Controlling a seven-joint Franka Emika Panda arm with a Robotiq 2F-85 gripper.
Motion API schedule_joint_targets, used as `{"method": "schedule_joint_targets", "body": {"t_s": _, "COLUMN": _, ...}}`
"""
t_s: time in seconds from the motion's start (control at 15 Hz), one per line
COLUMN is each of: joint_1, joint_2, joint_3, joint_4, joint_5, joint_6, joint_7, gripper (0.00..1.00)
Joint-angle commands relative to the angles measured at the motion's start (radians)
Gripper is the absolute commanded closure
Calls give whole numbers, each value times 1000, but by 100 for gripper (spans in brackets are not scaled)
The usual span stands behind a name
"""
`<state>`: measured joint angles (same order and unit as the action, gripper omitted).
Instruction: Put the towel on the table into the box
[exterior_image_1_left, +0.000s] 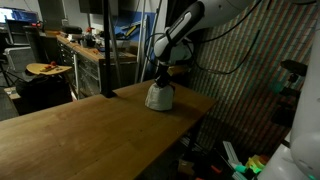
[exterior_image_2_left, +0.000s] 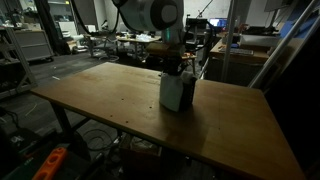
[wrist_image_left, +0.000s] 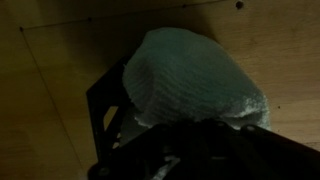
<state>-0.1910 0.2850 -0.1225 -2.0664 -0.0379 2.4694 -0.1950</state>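
Closure on the pincer (exterior_image_1_left: 160, 76) was almost complete, its jaws drawn together on the gathered top of the towel (exterior_image_1_left: 160, 97), so that the cloth rose to a peak at the grip and widened downward to the counter (exterior_image_1_left: 80, 130). Seen from the wrist, the dark fingers filled the bottom edge of the view and the towel (wrist_image_left: 195, 75) bulged out beyond them as a pale, textured mound. Part of the box (wrist_image_left: 105, 100) showed black beneath and to the left of that mound, with one corner and a stretch of rim uncovered. In both exterior views the bundle stood upright directly under the pincer (exterior_image_2_left: 175, 66), long axis vertical, and the towel (exterior_image_2_left: 177, 92) hid the box almost wholly in the first but left a dark side showing in the second. It stood near the far edge of the counter (exterior_image_2_left: 100, 95), where the arm (exterior_image_1_left: 185, 30) came down. The relation that mattered ran straight down: pincer, then cloth, then box, with the cloth centred a little to one side of the opening. I judged the towel partly in and heaped over the rim, not yet settled. The next move probably called for pushing down or letting go; cloth spilling over the rim looked the main risk.
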Motion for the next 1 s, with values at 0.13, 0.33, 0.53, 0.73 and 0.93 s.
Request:
{"method": "schedule_joint_targets", "body": {"t_s": 0.13, "joint_1": 9, "joint_2": 12, "joint_3": 20, "joint_4": -4, "joint_5": 3, "joint_6": -34, "joint_7": -30, "gripper": 98}}
{"method": "schedule_joint_targets", "body": {"t_s": 0.33, "joint_1": 17, "joint_2": 32, "joint_3": 39, "joint_4": 10, "joint_5": 7, "joint_6": -53, "joint_7": -48, "gripper": 96}}
{"method": "schedule_joint_targets", "body": {"t_s": 0.53, "joint_1": 21, "joint_2": 49, "joint_3": 60, "joint_4": 38, "joint_5": 17, "joint_6": -85, "joint_7": -69, "gripper": 98}}
{"method": "schedule_joint_targets", "body": {"t_s": 0.73, "joint_1": 16, "joint_2": 67, "joint_3": 80, "joint_4": 64, "joint_5": 34, "joint_6": -120, "joint_7": -99, "gripper": 97}}
{"method": "schedule_joint_targets", "body": {"t_s": 0.93, "joint_1": 8, "joint_2": 83, "joint_3": 85, "joint_4": 86, "joint_5": 45, "joint_6": -144, "joint_7": -117, "gripper": 97}}
